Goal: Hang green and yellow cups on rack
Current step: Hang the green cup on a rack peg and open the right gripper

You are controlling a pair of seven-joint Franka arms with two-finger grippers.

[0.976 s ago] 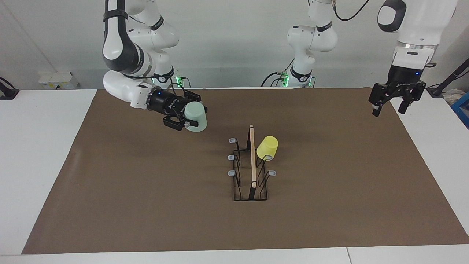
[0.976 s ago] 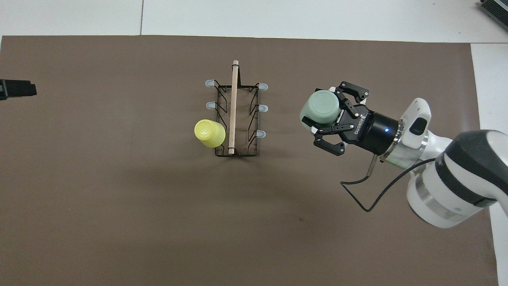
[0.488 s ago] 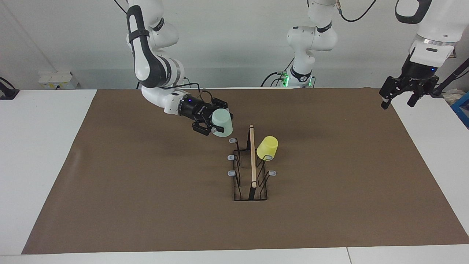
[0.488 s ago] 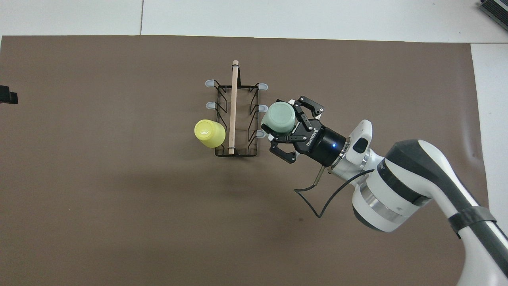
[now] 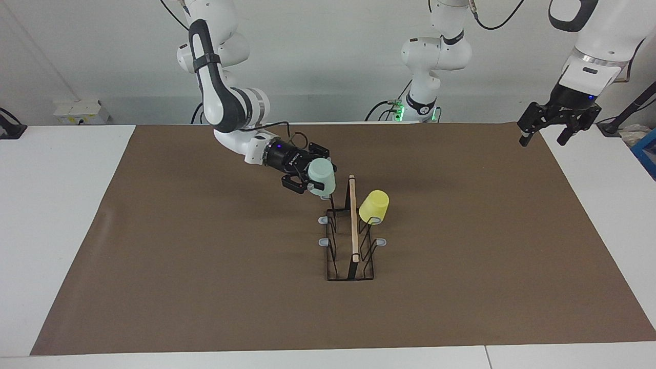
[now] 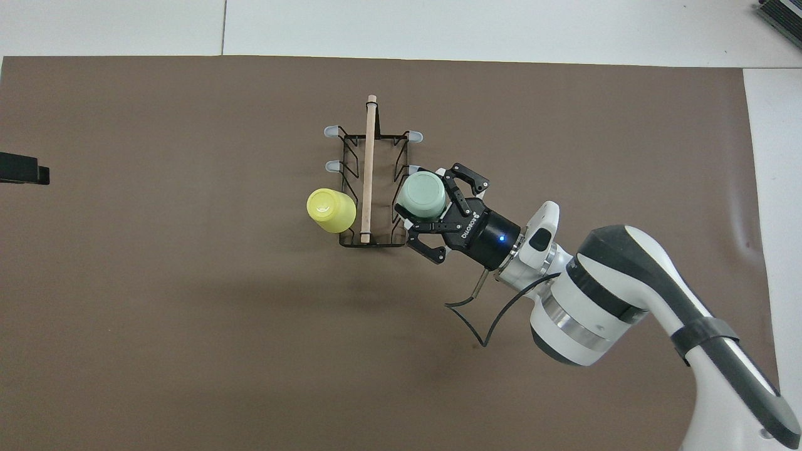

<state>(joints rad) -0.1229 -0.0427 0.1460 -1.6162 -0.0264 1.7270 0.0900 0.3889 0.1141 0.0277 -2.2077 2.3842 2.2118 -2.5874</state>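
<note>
A black wire rack [image 5: 353,225] [image 6: 368,169] with a light wooden bar on top stands mid-table. The yellow cup [image 5: 374,206] [image 6: 330,210] hangs mouth down on the rack's peg nearest the robots, on the left arm's side. My right gripper [image 5: 320,178] [image 6: 425,197] is shut on the green cup [image 5: 322,174] [image 6: 423,191], mouth down. It holds the cup at the peg nearest the robots on the right arm's side. That peg is hidden by the cup, and I cannot tell whether they touch. My left gripper [image 5: 544,136] waits in the air, open and holding nothing, over the mat's corner at the left arm's end.
A brown mat [image 5: 205,282] [image 6: 188,313] covers the table, with white tabletop around it. Several grey-tipped pegs on the rack are bare. In the overhead view only a black tip of the left gripper [image 6: 24,176] shows at the edge.
My right arm has carried the green cup across the mat to the rack's near peg. The left gripper has drawn back slightly toward the mat's corner.
</note>
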